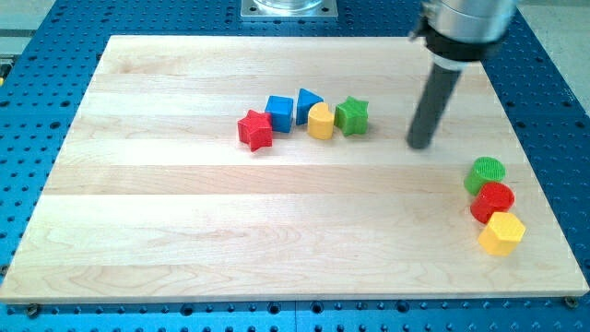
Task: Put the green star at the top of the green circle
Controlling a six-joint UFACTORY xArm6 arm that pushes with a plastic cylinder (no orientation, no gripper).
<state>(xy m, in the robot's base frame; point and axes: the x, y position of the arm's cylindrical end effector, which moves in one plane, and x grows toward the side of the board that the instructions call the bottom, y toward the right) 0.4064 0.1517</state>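
The green star [352, 115] lies near the board's middle, at the right end of a row of blocks. The green circle [485, 173] lies near the view's right edge, lower down. My tip [421, 144] is moving at or just over the board between them, right of the green star and up-left of the green circle, touching neither.
Left of the green star sit a yellow rounded block [320, 121], a blue triangle [308, 100], a blue cube [280, 112] and a red star [255, 130]. Below the green circle are a red circle [493, 201] and a yellow hexagon [502, 233]. The wooden board [184, 231] lies on a blue perforated table.
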